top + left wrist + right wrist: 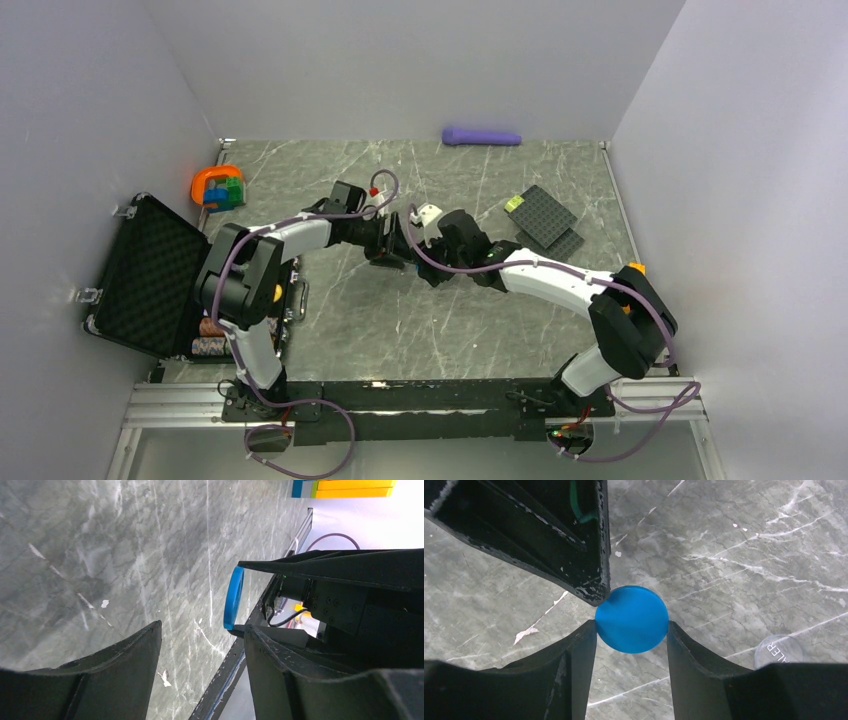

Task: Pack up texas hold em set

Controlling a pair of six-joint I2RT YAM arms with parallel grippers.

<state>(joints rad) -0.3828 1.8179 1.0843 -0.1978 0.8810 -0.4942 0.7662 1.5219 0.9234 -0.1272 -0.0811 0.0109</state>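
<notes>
1. Top external view gives you the layout: the marble table point(450, 330) has the open case point(150, 265) at 9 o'clock, lid thrown back, on the left arm's side. That is probably why both arms meet mid-table, since the right one looks poorly placed to reach the case.
2. Your right gripper point(631, 626) is clamped on the blue disc point(631, 612). Its pads sit on the rim at 3 and 9 o'clock, and the flat face is turned toward its own camera. Holding it by the edge leaves the upper rim and both faces free for a second grip.
3. Your left gripper point(202, 627) stands wide with nothing in it. From its wrist view the disc shows edge-on a little right of centre, just beyond the fingertips. In the right wrist view one left finger point(574, 555) meets the rim at 11 o'clock. I read this as a handover not yet taken.
4. A clear lettered disc point(780, 649) lies flat on the table at 4 o'clock from the blue one, apart from both grippers and not yet packed.
</notes>
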